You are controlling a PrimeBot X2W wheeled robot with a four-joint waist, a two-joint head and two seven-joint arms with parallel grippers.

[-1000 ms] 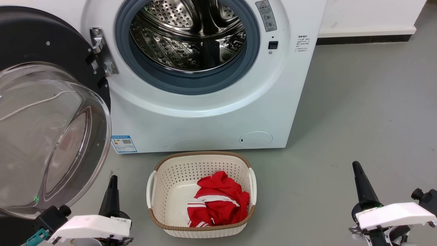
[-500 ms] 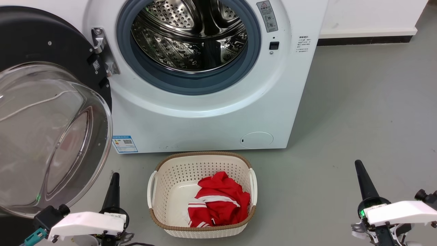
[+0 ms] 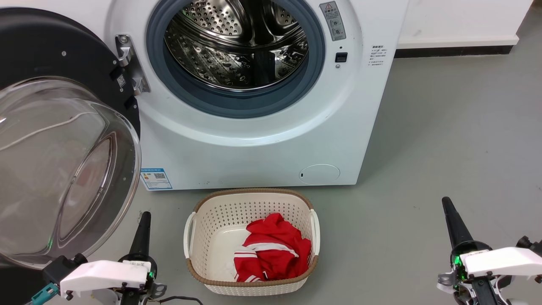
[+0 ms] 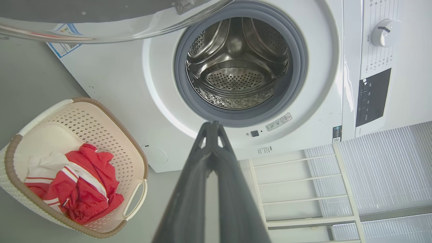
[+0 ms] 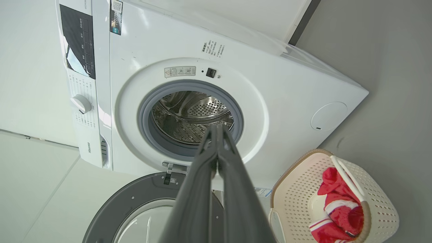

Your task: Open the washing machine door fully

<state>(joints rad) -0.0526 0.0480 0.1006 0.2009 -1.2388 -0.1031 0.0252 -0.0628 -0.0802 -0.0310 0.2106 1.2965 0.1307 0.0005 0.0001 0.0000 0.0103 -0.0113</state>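
In the head view the left gripper (image 3: 146,215) has been turned slightly, its tip brought toward 1 o'clock and its wrist end toward 10 o'clock. The right gripper (image 3: 446,201) has been carried a little toward 3 o'clock. The whole scene is displaced faintly toward 4 o'clock, the camera having been moved.

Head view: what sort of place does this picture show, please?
Most likely a laundry room or corner, perhaps a test setup. A white front-loading washing machine stands with its door open, and a laundry basket holding a red garment sits on the grey floor before it.
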